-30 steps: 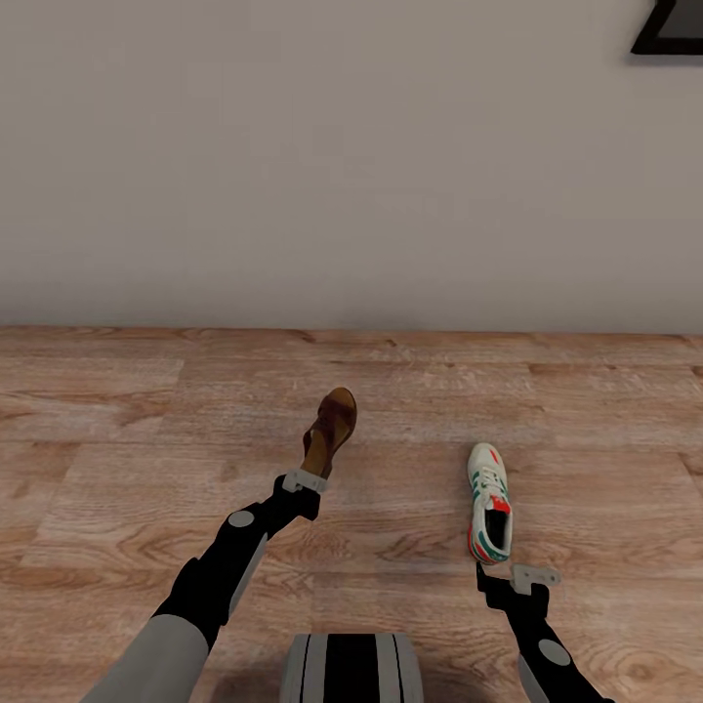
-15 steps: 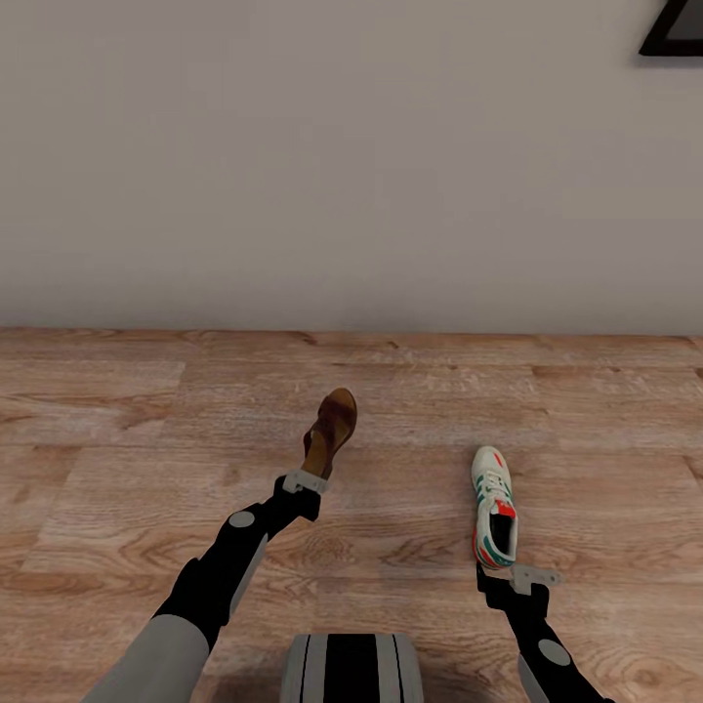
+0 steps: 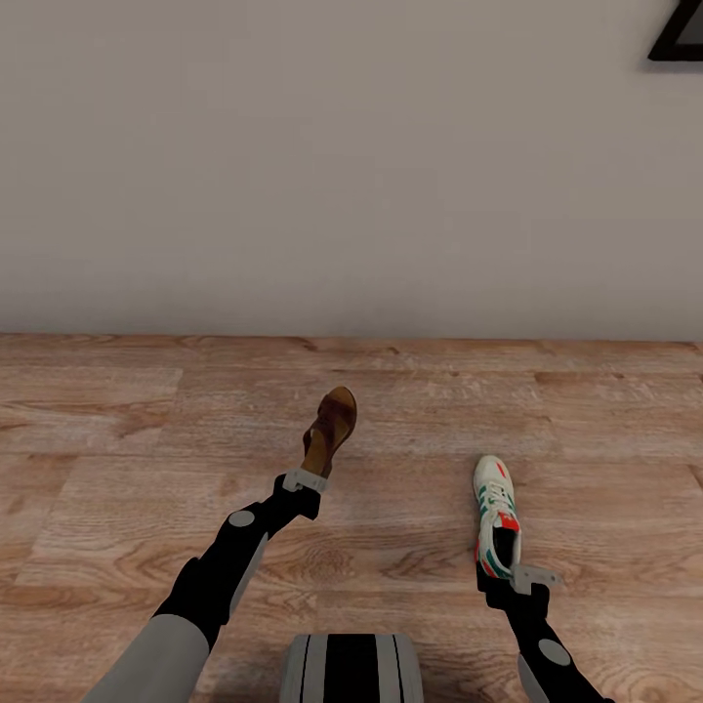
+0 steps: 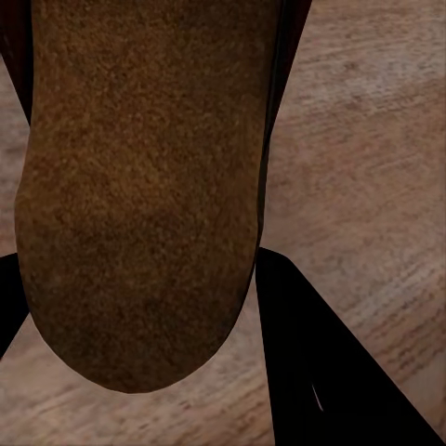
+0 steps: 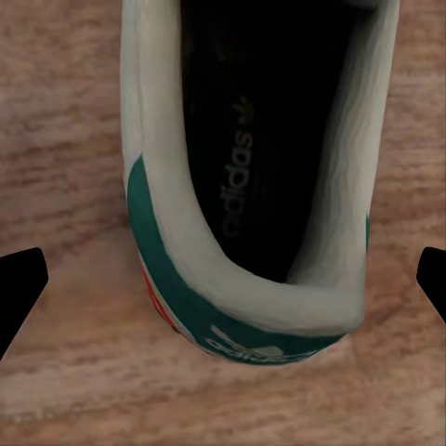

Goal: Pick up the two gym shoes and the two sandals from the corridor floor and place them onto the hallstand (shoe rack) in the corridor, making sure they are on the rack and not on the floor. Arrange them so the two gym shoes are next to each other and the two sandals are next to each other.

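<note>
Sandal: one dark-brown leather sandal with a tan footbed is held by the left hand above the corridor floor. In the head view it sits just left of frame centre, toe pointing toward 12 o'clock, heel end at the hand. In the left wrist view the tan footbed lies between the two dark fingers, which close against the sandal's sides; the left hand is clamped on the sandal.

Gym shoe: one white sneaker with teal-green side stripes and red-orange accents lies on the floor at about 4 o'clock from the sandal, well apart from it. Its toe points toward 12 o'clock and its heel faces the robot.

Right hand: positioned at the heel of the gym shoe. In the right wrist view the heel collar and dark inside of the shoe sit between the two fingertips, which stand wide apart with floor visible between each tip and the shoe. The right hand is spread and grips nothing.

A plain light wall rises behind the floor at 12 o'clock. A dark framed object hangs on it at the upper right corner.
</note>
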Robot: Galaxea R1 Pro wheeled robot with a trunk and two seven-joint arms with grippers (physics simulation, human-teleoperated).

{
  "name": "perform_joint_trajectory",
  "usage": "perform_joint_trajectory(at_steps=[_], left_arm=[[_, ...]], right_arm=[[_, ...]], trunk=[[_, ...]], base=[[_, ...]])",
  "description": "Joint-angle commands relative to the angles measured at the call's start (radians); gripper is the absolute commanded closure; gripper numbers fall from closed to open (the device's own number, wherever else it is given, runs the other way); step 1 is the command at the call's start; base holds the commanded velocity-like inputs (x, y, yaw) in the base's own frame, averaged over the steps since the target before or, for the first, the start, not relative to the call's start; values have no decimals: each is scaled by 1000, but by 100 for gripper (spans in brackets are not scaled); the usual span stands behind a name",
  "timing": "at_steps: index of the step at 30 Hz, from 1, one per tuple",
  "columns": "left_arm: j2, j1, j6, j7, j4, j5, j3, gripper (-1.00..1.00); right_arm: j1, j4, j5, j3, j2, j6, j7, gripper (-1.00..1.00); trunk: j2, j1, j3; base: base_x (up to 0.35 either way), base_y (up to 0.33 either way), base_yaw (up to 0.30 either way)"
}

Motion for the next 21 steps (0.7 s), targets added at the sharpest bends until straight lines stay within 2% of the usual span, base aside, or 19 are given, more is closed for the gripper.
perform_joint_trajectory(at_steps=[1, 16, 21], left_arm=[[0, 0, 4, -6, -2, -11, 1, 100], [0, 0, 8, -5, -5, -13, 0, 100], [2, 0, 6, -4, -5, -13, -2, 100]], right_arm=[[0, 1, 0, 0, 0, -3, -2, -100], [0, 0, 0, -1, -1, -2, -1, -100], [0, 0, 0, -1, -1, -2, -1, -100]], trunk=[[0, 0, -1], [0, 0, -1], [-1, 2, -17]], base=[[14, 0, 0], [2, 0, 0], [0, 0, 0]])
